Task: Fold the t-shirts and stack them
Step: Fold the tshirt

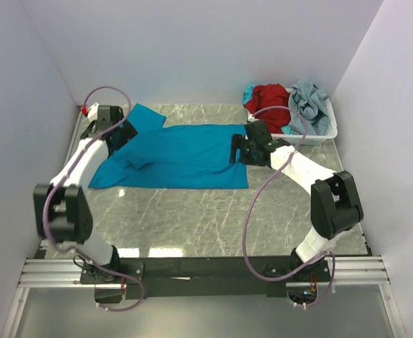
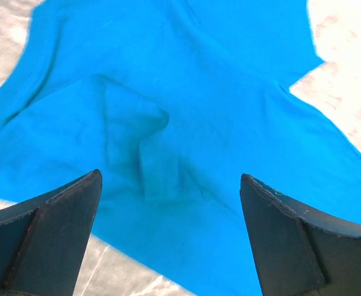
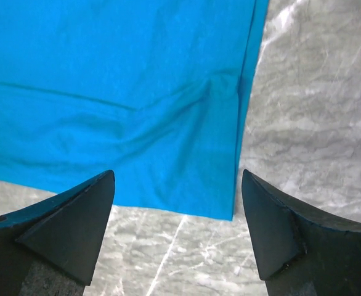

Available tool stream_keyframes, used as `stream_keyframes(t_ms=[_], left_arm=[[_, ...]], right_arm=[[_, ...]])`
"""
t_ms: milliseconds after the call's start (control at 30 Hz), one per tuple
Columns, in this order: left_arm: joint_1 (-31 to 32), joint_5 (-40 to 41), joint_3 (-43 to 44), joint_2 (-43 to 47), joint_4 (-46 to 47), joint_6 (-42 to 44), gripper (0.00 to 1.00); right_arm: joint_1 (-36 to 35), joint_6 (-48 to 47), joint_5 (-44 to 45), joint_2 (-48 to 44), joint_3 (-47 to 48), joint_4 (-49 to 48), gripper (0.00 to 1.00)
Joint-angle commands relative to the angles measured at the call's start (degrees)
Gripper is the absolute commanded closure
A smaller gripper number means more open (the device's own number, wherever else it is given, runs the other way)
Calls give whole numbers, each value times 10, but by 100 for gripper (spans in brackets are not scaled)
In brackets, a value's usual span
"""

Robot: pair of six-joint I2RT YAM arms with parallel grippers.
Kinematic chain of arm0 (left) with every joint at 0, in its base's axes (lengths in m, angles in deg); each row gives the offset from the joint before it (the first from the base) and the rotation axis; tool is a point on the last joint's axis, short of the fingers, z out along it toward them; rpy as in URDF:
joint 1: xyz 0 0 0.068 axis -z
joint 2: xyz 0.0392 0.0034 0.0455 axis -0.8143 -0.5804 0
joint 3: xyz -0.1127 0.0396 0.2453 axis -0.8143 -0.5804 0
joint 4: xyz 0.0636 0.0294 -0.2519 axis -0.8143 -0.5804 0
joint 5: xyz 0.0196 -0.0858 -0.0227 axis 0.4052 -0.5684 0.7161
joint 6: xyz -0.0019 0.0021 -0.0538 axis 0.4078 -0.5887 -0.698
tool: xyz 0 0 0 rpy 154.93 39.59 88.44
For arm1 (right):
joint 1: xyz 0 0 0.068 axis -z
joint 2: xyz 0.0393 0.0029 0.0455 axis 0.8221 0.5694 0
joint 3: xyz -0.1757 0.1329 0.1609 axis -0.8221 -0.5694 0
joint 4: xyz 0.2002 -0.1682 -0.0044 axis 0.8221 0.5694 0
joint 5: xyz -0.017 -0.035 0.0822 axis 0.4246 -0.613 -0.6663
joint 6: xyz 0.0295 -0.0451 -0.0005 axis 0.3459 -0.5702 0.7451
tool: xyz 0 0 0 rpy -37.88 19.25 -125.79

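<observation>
Teal shirt (image 1: pixel 182 158) flat on table (image 1: pixel 213 218), long axis left-right. Left gripper (image 2: pixel 171 185) over sleeve end, fingers apart, holding nothing. Right gripper (image 3: pixel 177 182) over hem corner, likewise apart, empty. Each end beneath own arm; likely two-handed fold.

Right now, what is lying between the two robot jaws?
The teal-blue t-shirt lies there, spread out on the marble table. The top view shows it filling the whole stretch from the left jaws to the right jaws, with nothing else between them.
</observation>
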Motion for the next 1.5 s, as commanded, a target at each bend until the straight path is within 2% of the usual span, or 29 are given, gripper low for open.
stream_keyframes(t_ms=[0, 133, 200, 267, 367, 533, 633, 767, 933, 1100, 1467], left_arm=[[4, 30, -65, 99, 76, -4, 0], [4, 26, -112, 169, 75, 10, 1], [4, 50, -117, 190, 50, -18, 1], [4, 115, -105, 199, -16, -69, 1], [4, 105, -101, 217, -37, -60, 1], [3, 44, -137, 257, 25, -26, 0], [3, 23, -189, 278, 82, 3, 0], [3, -19, -209, 232, 87, 37, 0], [-1, -113, -240, 177, 174, 48, 1], [-7, -80, -214, 104, 164, 24, 1], [-7, -72, -179, -1, 187, 12, 1]], right_arm=[[-10, -13, 1, -33, -23, -16, 10], [-16, -9, 4, -57, -53, -23, 9], [-18, -7, 7, -66, -66, -24, 9], [-20, -6, 8, -70, -73, -21, 9], [-23, -6, 9, -75, -79, -22, 8], [-29, -1, 11, -84, -92, -31, 7], [-29, -1, 12, -88, -100, -35, 7], [-29, -7, 15, -84, -100, -39, 7], [-30, -8, 11, -70, -97, -42, 6], [-30, -8, 15, -51, -92, -42, 6], [-31, -11, 3, 3, -49, -39, 6]])
